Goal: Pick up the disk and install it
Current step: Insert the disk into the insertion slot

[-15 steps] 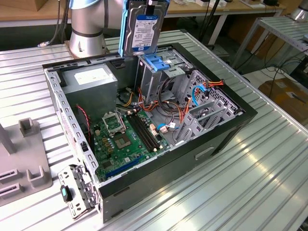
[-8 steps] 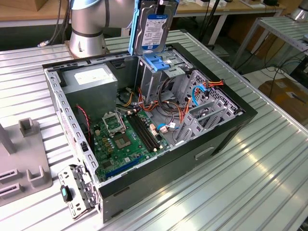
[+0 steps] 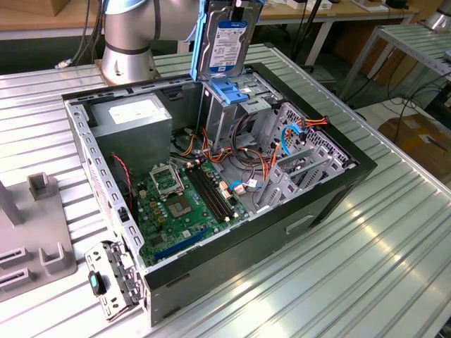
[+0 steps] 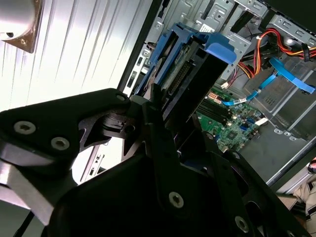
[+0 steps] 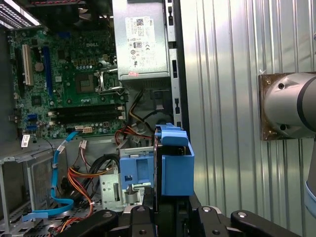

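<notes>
Gripper (image 5: 170, 213) clamped shut on the disk (image 3: 227, 39), the single arm held the drive upright over the open computer case (image 3: 232, 257), label facing outward and bright blue rails running down both long edges. The drive hung above the case's far corner, on the side nearest the arm's base (image 3: 127, 42). It sat directly over the metal drive cage (image 3: 225, 116) inside the case and just above the blue latch piece (image 3: 232, 90) at the cage's mouth. Whether its lower edge touched that latch could not be told.

The pick-up appeared complete, with nothing but the closed gripper bearing the drive and no part of it resting on the ribbed table (image 3: 366, 267) around the case. The installation looked unfinished. Almost the whole body of the drive stood clear above the case's rim, not seated in the cage.

Inside the case, orange and blue cables (image 3: 296, 130) lay loose beside the cage, and none was seen plugged into the drive. The motherboard (image 3: 183, 204) lay exposed on the case's floor. The grey power supply (image 3: 134, 120) sat in the case next to the cage.
</notes>
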Tool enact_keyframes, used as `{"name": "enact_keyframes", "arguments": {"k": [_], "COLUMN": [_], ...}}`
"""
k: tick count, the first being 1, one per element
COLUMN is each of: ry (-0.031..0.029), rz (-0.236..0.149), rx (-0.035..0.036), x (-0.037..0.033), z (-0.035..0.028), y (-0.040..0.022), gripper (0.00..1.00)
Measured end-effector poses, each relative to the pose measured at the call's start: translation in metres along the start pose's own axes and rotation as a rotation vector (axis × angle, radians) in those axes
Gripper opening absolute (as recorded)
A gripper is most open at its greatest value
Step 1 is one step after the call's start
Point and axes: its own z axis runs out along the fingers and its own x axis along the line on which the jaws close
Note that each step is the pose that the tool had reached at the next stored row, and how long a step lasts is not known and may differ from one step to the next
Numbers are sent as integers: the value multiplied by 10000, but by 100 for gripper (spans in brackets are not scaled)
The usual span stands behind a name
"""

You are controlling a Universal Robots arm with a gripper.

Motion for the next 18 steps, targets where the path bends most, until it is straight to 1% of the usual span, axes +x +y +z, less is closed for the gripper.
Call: {"name": "enact_keyframes", "arguments": {"k": [6,9,10,12,15,17,18], "ry": [0,0,0,0,-2,0,0], "rz": [0,0,0,0,0,0,-1], "rx": [0,0,0,0,0,0,0], "x": [0,0,-1,-2,-2,-3,-3], "z": [0,-15,-26,-72,-82,-117,-118], "y": [-1,-1,-2,-3,-3,-4,-4], "gripper": [35,35,35,35,35,35,35]}}
